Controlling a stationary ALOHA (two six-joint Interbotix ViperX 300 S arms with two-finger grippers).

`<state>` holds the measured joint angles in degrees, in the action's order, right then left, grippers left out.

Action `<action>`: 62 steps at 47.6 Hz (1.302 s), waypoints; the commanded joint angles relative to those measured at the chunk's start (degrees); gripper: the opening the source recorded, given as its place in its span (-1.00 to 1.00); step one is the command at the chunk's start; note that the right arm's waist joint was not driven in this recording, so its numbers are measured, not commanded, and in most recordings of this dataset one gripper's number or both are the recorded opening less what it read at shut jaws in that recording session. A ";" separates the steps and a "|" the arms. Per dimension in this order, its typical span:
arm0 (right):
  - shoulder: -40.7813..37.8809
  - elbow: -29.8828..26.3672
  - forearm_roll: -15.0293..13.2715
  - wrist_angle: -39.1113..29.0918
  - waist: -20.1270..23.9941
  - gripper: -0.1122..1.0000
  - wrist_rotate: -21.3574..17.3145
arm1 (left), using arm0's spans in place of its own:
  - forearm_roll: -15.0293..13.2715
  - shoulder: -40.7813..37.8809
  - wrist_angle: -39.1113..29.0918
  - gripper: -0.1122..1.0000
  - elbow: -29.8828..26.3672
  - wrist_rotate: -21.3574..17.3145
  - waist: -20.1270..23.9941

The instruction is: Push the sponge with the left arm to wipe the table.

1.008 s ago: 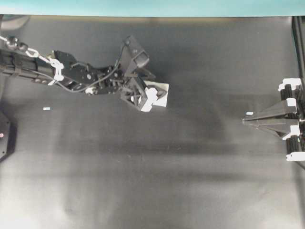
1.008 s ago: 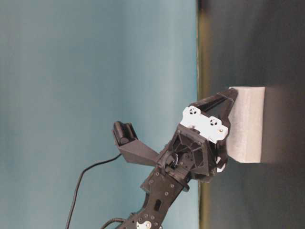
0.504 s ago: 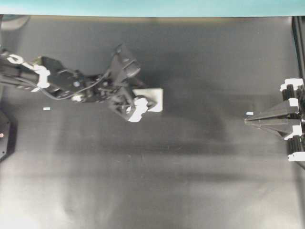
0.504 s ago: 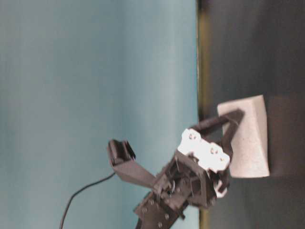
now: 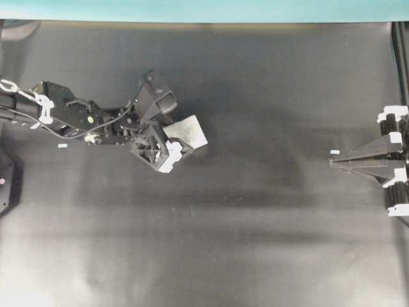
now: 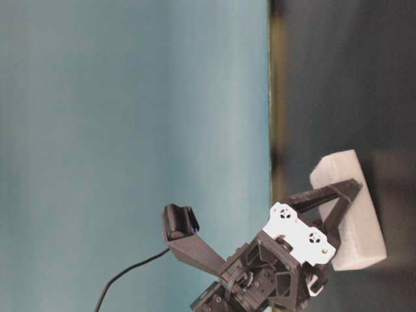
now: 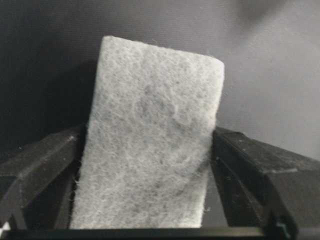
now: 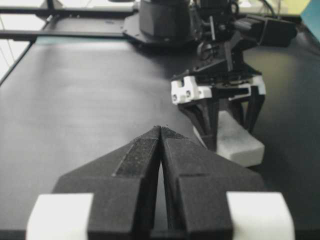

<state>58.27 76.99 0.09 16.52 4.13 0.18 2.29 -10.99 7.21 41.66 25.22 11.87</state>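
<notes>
The white sponge (image 5: pixel 193 130) lies on the black table (image 5: pixel 255 243), left of the middle. My left gripper (image 5: pixel 180 139) straddles it, one black finger against each long side, tips down at the table. In the left wrist view the sponge (image 7: pixel 155 90) fills the gap between the two fingers (image 7: pixel 45 160). The table-level view shows the sponge (image 6: pixel 338 172) under the gripper (image 6: pixel 341 227). My right gripper (image 5: pixel 332 162) is shut and empty at the far right edge; from its wrist view (image 8: pixel 161 129) the sponge (image 8: pixel 240 145) sits ahead.
A teal border strip (image 5: pixel 204 9) runs along the far edge. A tiny white tape scrap (image 5: pixel 62 146) lies just on the near side of the left arm, and another (image 5: pixel 335 151) lies by the right gripper's tip. A dark round base (image 5: pixel 6 182) sits at the left edge.
My left gripper has slid the sponge to the left across the table and turned it slightly. The right arm has stayed in place.
</notes>
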 commanded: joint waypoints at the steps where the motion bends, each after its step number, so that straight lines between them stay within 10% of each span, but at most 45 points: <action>1: 0.00 -0.26 0.00 0.44 0.00 -0.82 0.44 | 0.18 1.58 -1.23 0.73 0.35 0.62 -1.76; 27: 0.97 0.70 0.09 0.70 0.00 -0.82 0.44 | 0.18 6.33 -4.75 0.73 7.38 8.00 -12.04; 62: 1.14 0.70 0.09 2.11 0.00 -0.82 0.44 | 0.18 6.77 -16.00 0.73 10.55 8.26 -32.78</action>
<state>59.68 77.96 0.09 18.11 4.13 0.18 2.81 -2.99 -6.42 50.54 32.96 -14.94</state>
